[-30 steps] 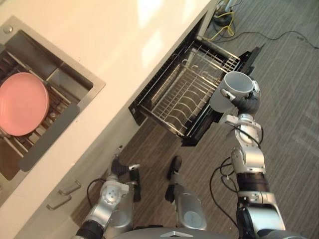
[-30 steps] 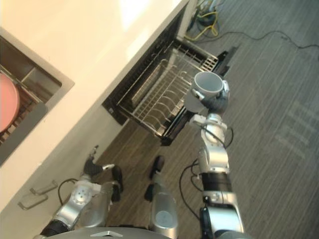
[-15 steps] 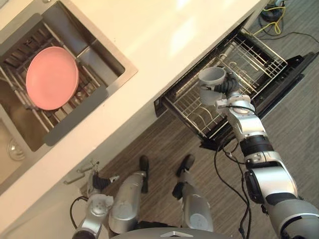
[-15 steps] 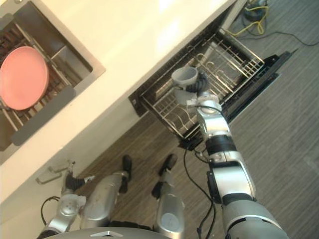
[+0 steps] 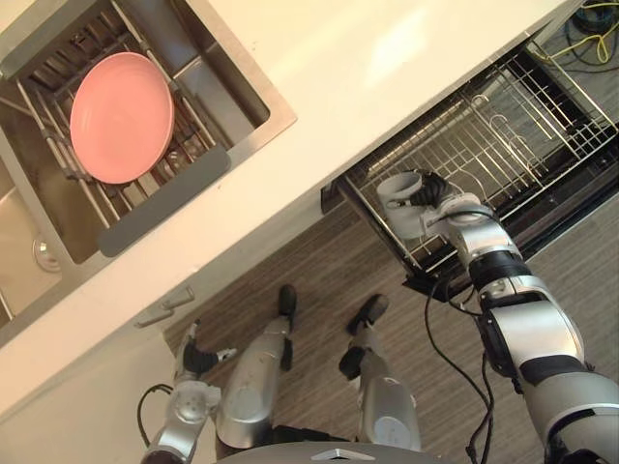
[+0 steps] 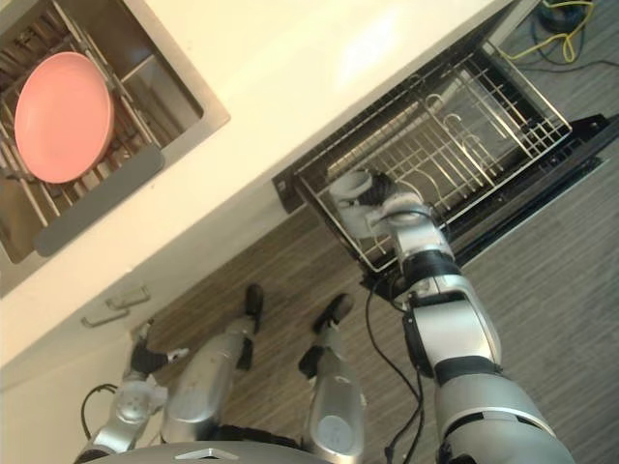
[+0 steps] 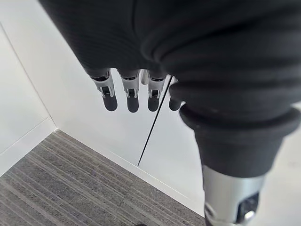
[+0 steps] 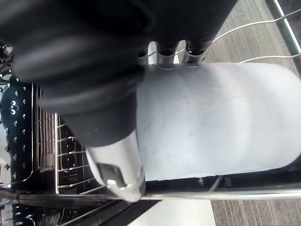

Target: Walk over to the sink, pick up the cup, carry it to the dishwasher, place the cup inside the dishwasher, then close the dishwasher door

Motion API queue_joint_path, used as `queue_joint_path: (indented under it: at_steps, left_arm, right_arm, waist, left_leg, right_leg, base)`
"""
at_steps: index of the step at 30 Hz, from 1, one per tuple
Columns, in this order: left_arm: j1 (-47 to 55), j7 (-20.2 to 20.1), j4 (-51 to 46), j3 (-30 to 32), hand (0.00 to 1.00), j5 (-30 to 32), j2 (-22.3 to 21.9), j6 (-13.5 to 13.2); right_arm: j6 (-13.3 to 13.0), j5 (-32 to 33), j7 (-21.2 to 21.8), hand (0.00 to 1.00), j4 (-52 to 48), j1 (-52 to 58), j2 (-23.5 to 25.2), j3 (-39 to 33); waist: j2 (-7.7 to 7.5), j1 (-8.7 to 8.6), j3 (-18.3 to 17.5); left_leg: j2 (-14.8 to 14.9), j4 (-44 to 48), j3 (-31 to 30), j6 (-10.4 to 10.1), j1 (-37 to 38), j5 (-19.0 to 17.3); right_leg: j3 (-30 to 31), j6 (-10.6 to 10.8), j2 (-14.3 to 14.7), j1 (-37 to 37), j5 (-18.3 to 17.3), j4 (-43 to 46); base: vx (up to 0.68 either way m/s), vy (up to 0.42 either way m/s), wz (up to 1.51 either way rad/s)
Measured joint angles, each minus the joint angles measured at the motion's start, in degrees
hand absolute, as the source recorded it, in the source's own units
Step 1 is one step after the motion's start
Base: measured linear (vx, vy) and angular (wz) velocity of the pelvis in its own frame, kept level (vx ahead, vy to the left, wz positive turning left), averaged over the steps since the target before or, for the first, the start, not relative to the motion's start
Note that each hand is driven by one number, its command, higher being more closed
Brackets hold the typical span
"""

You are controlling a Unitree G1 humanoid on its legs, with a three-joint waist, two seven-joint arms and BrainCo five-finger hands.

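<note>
A pale grey cup (image 5: 399, 199) is in my right hand (image 5: 440, 196), whose fingers and thumb curl round it. The cup hangs mouth-up over the near left corner of the pulled-out wire rack (image 5: 503, 135) of the open dishwasher. In the right wrist view the cup (image 8: 216, 122) lies against the palm, with the thumb (image 8: 117, 160) across its side and rack wires beyond. The dark dishwasher door (image 6: 551, 184) lies folded down under the rack. My left hand (image 5: 198, 360) hangs low by the white cabinet front, its fingers (image 7: 127, 96) straight and holding nothing.
A cream countertop (image 5: 368, 77) runs above the dishwasher. The steel sink (image 5: 242, 106) to the left holds a pink plate (image 5: 121, 116) on a wire grid. Cabinet handles (image 5: 164, 307) sit below the counter. Yellow cables (image 5: 595, 19) lie on the floor beyond the dishwasher.
The camera has shifted, bringing more of the sink into view. My right hand has carried the cup from above the door down to the rack's near left corner.
</note>
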Motion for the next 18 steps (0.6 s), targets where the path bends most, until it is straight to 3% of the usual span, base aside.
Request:
queue_joint_path:
  at_steps: [1,11,18]
  left_arm:
    - [0.04,0.0,0.26,-0.09,0.0,-0.06,0.01,-0.01]
    - [0.66,0.04,1.54,-1.9,0.0,-1.01,0.55,-0.54]
    - [1.15,-1.56,2.04,-1.74,0.0,-2.77,0.52,0.74]
  right_arm:
    - [-0.48,-0.29,-0.05,0.0,0.0,-0.01,0.08,0.04]
    - [-0.71,0.96,-0.08,0.0,-0.04,0.07,1.16,0.28]
    - [-1.15,11.67,-0.7,0.0,-5.94,4.23,2.51,-3.9]
  waist:
    - [0.26,0.0,0.13]
    - [1.2,-0.27,0.54]
    - [1.16,-0.94,0.52]
  left_leg:
    - [-0.02,-0.47,-0.2,-0.05,0.15,0.3]
    - [-0.02,-3.34,-0.84,-0.39,1.59,2.14]
    - [-0.02,-4.09,-0.88,-0.45,3.52,2.27]
  right_leg:
    - [-0.26,-0.09,0.0,0.07,-0.1,0.0]
    - [-0.84,-0.34,0.12,0.43,-0.26,0.0]
    - [-0.9,-0.12,0.16,2.06,-0.54,0.01]
  base:
    - [0.03,-0.019,0.09]
    - [0.04,-0.023,0.03]
    - [0.04,-0.008,0.0]
